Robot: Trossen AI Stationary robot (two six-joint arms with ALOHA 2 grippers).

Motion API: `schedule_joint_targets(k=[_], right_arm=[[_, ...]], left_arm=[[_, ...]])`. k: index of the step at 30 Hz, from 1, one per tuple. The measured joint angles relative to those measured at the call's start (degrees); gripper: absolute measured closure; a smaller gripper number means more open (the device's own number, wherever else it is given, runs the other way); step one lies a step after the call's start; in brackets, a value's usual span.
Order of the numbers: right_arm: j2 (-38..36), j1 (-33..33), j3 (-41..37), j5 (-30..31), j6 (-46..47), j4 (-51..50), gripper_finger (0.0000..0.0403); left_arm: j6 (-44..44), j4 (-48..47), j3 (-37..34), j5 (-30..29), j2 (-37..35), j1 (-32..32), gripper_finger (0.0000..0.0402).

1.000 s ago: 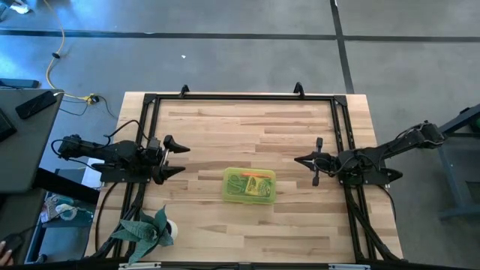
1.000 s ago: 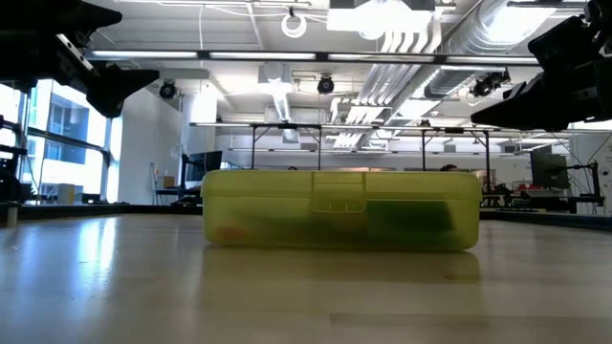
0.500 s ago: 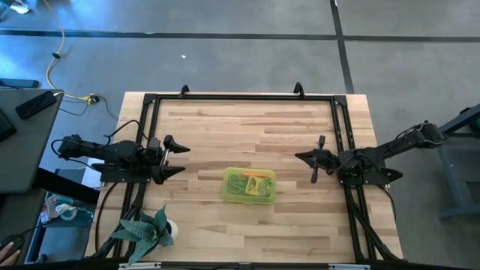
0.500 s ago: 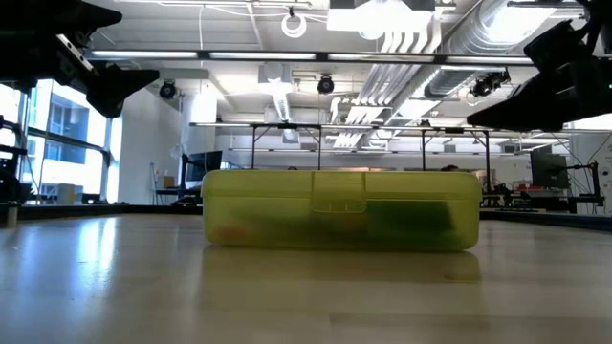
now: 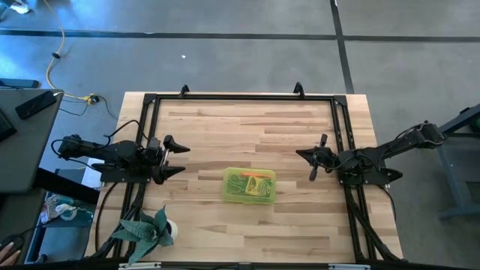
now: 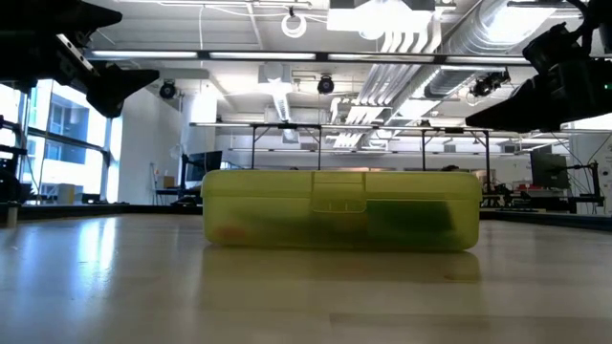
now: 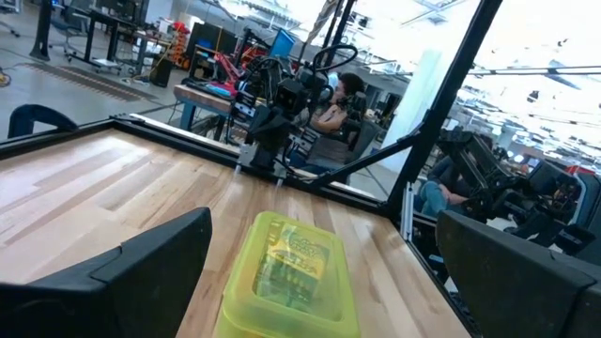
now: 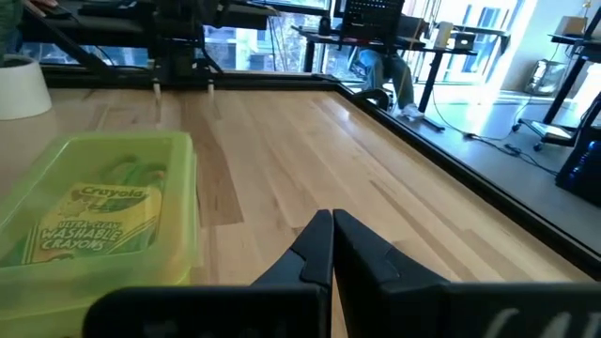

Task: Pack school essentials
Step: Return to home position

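Note:
The translucent yellow case (image 5: pixel 250 185) lies shut on the table's middle, resting on its flat bottom (image 6: pixel 340 245). Through its lid I see a yellow crayon box (image 8: pixel 89 221), green shapes and an orange stick. No loose stationery shows outside it. My left gripper (image 5: pixel 180 158) hovers open to the case's left, above the table; its fingers (image 7: pixel 141 272) stand wide apart, pointing at the case (image 7: pixel 291 277). My right gripper (image 5: pixel 301 157) hovers to the case's right, its fingers (image 8: pixel 315 246) shut together and holding nothing.
A green leafy plant (image 5: pixel 145 230) in a white pot stands at the table's near left corner. A black frame (image 5: pixel 244 97) runs along the far edge and both sides. Bare wood lies all around the case. A seated person (image 7: pixel 343 103) shows beyond the table.
My right gripper has rolled a little about its own axis while staying at the case's right. The case and my left gripper have not moved.

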Motion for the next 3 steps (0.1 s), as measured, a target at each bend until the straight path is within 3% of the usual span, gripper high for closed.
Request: schedule_joint_targets(k=[3], right_arm=[[0.0,0.0,0.0,0.0,0.0,0.0,0.0403]], left_arm=[[0.0,0.0,0.0,0.0,0.0,0.0,0.0003]])
